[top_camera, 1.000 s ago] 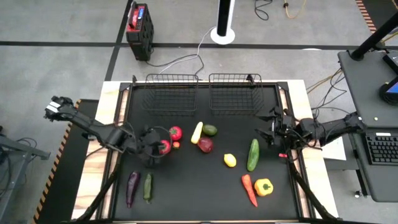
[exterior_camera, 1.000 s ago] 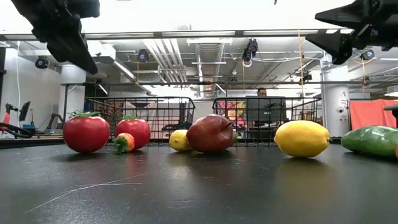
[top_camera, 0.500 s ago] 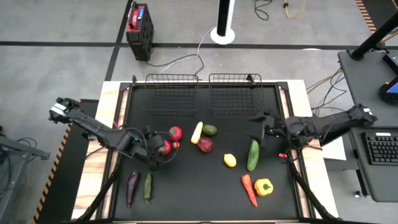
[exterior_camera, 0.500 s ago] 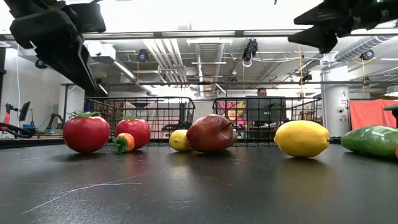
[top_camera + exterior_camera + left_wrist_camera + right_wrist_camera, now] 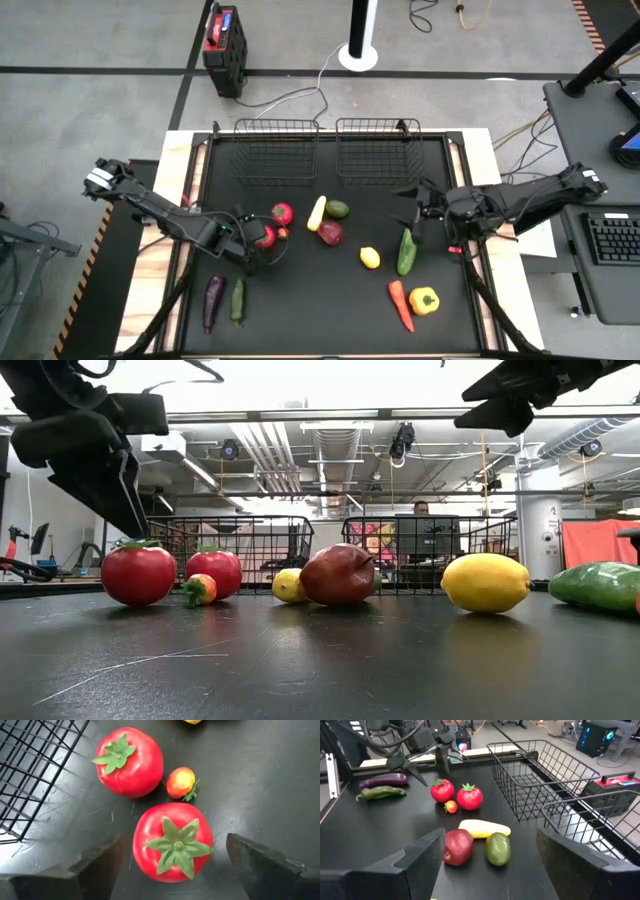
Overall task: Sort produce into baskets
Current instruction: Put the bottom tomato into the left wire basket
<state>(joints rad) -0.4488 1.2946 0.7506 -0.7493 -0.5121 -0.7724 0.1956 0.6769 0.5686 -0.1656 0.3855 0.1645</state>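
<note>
Two red tomatoes lie on the black table left of middle: a near one (image 5: 172, 842) and a far one (image 5: 131, 761), with a tiny red-orange fruit (image 5: 180, 782) between them. My left gripper (image 5: 258, 243) hangs open just over the near tomato (image 5: 266, 236), one finger on each side and neither touching it. My right gripper (image 5: 415, 205) is open and raised, beside the green cucumber (image 5: 406, 250). Two black wire baskets (image 5: 276, 150) (image 5: 378, 150) stand side by side at the far edge.
Mid-table lie a yellow squash (image 5: 316, 212), an avocado (image 5: 338, 209), a red apple (image 5: 329, 233) and a lemon (image 5: 370, 257). A carrot (image 5: 400, 305) and yellow pepper (image 5: 425, 300) are near right; an eggplant (image 5: 212, 302) and long green pepper near left.
My left gripper has come down toward the near tomato, its fingers now reaching almost to the tomato's top. My right gripper has risen and tipped closer to level, shifting a little toward the table's middle. No produce has moved.
</note>
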